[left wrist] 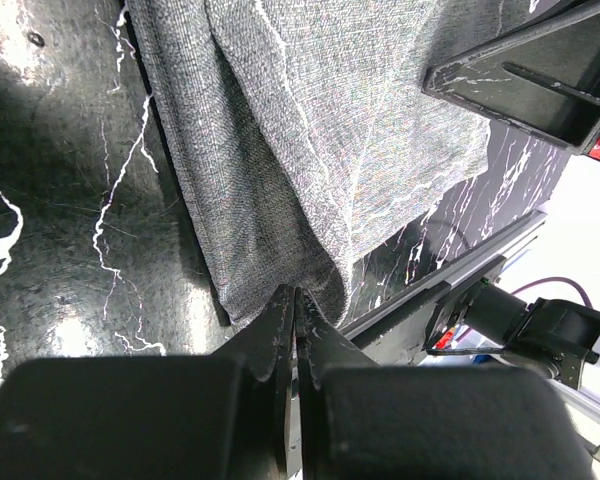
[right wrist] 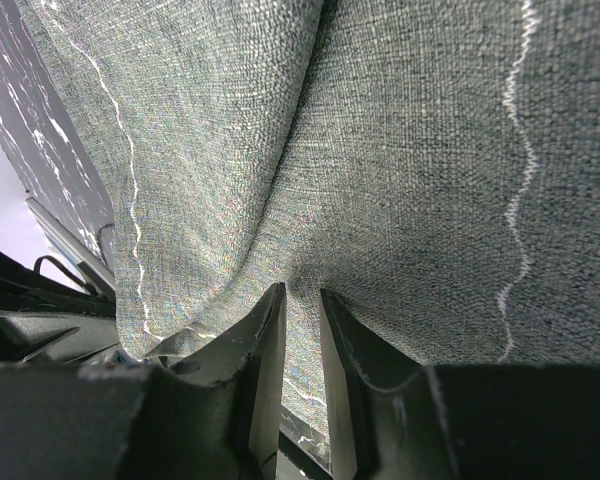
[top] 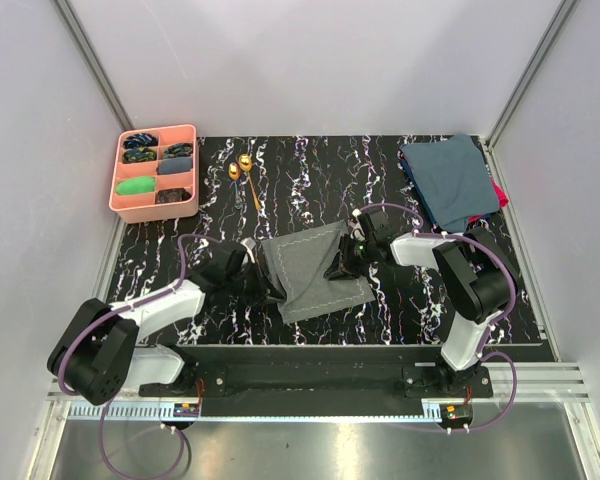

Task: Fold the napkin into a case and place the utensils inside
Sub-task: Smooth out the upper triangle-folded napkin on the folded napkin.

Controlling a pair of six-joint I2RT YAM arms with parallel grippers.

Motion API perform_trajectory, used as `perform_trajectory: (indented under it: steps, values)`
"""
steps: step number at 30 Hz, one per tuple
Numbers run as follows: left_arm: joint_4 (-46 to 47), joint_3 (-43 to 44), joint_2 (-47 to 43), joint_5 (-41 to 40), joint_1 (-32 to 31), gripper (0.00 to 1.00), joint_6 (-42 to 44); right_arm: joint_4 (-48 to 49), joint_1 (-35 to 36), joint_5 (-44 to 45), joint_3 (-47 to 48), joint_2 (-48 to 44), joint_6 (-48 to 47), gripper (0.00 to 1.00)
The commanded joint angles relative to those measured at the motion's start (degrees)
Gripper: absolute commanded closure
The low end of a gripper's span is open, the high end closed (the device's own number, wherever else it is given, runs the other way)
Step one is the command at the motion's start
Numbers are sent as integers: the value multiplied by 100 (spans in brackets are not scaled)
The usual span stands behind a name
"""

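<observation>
Seemingly pinched, napkin [top: 315, 275] spans left gripper [left wrist: 293, 300], right gripper [right wrist: 302, 300].

This is looking like a robotics lab cell: white panels [top: 310, 60] in aluminium framing [top: 88, 52] are enclosing a black marble-patterned tabletop [top: 310, 165], and a left arm [top: 160, 305] and right arm [top: 470, 280], trailing purple cables [top: 183, 252], are sitting bolted to a base rail [top: 310, 378].

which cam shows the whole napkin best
Top external: it alone shows the whole napkin, a partly folded grey cloth. The left wrist view shows just part of it; the right wrist view just close-up weave and stitching.
</observation>
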Motion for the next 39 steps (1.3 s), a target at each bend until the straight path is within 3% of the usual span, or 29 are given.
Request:
perform_trajectory:
  steps: [1,14,24,28,31,36,39]
  values:
    - [108,82,15,11,-83,99,21,68,64,132,-25,104,-44,71]
    - [1066,-744,164,2,-452,99,-323,68,143,133,54,201,-35,71]
    - [813,-674,-80,-217,-461,97,-279,-477,670,317,449,-361,-97,69]
    - [-248,-289,-722,-753,-435,86,-51,-512,741,308,607,-502,-123,61]
    - [-506,27,-1022,-912,-103,75,169,-670,741,370,827,-459,-237,55]
    - [-665,766,-312,-727,505,66,863,-802,741,467,959,-467,-290,52]
    - [-858,1695,514,-640,743,69,1346,-802,741,422,986,-441,-325,51]
